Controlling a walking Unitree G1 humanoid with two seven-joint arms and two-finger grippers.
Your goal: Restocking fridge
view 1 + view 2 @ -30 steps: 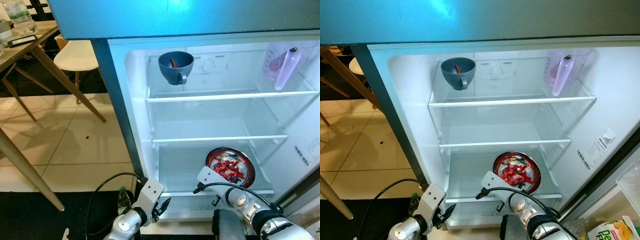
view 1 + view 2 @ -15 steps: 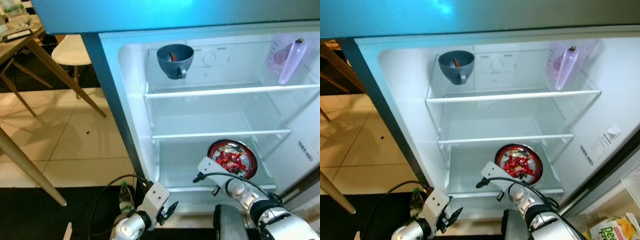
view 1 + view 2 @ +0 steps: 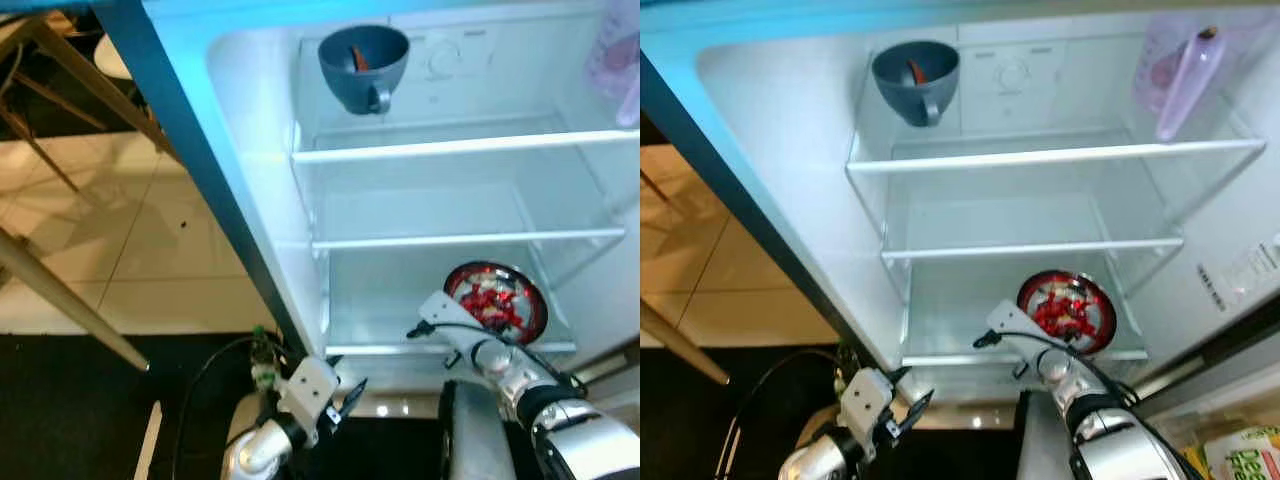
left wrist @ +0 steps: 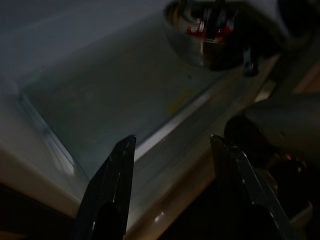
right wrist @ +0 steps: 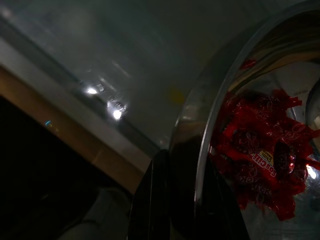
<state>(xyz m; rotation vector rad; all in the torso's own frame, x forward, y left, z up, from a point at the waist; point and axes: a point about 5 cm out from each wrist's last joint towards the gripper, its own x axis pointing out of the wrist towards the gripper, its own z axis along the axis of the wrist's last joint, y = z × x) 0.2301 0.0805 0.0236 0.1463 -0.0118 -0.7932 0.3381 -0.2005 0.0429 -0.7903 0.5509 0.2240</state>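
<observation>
Wide bare middle shelf (image 3: pixel 460 238), open from the front. Bottom shelf (image 3: pixel 950 320) free on the left, blocked at right by steel bowl (image 3: pixel 496 302) of red wrappers. Top shelf (image 3: pixel 450 150): blue cup (image 3: pixel 363 64) left, lilac jug (image 3: pixel 1180 80) right, open between.

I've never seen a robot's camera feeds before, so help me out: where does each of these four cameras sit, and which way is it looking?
Left eye view: on the head, looking down into the open fridge; both silver arms show below.
Right eye view: beside it, same scene, with the blue cup on the top shelf.
Left wrist view: along the open left end effector toward the bottom shelf.
Right wrist view: along the right end effector, shut on the metal bowl of red candies.
Shared: the bowl appears in all four views.
</observation>
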